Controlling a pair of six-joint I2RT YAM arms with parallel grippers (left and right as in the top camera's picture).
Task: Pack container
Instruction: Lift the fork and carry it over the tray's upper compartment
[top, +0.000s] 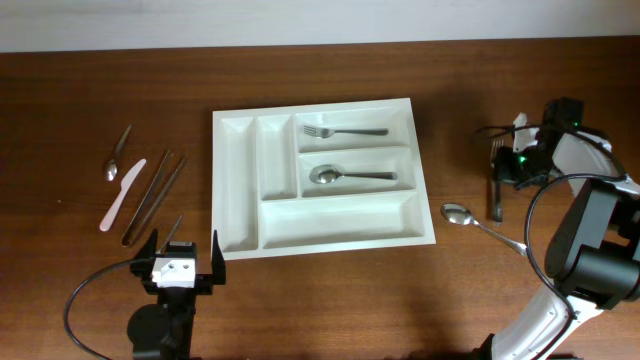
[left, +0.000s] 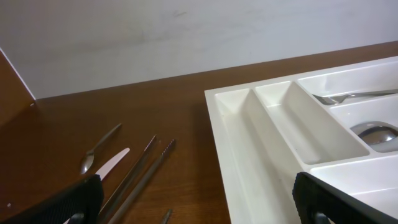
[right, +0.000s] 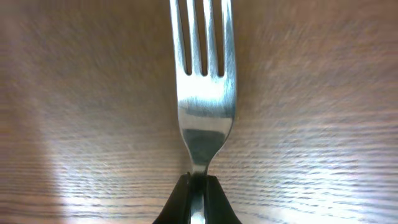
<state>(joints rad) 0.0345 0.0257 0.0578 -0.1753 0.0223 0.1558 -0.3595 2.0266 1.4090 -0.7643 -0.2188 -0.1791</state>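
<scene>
The container (top: 238, 190) lies at the centre of the overhead frame on the wooden table (top: 330, 300). Its uppermost long compartment holds a fork (top: 345, 131) and the middle long one a spoon (top: 345, 175), both with their heads to the left.

The right gripper (right: 198, 200), at the right edge of the overhead frame, is clamped on the neck of a second fork (right: 202, 93), tines pointing away from the wrist. A loose spoon (top: 458, 212) lies near it, lower in the frame.

The left gripper (top: 183, 255), at lower left near the container's bottom corner, has its fingers (left: 68, 202) spread wide, holding nothing. Left of the container lie a small spoon (top: 113, 165), a white knife (top: 122, 195) and a pair of tongs (top: 155, 195).
</scene>
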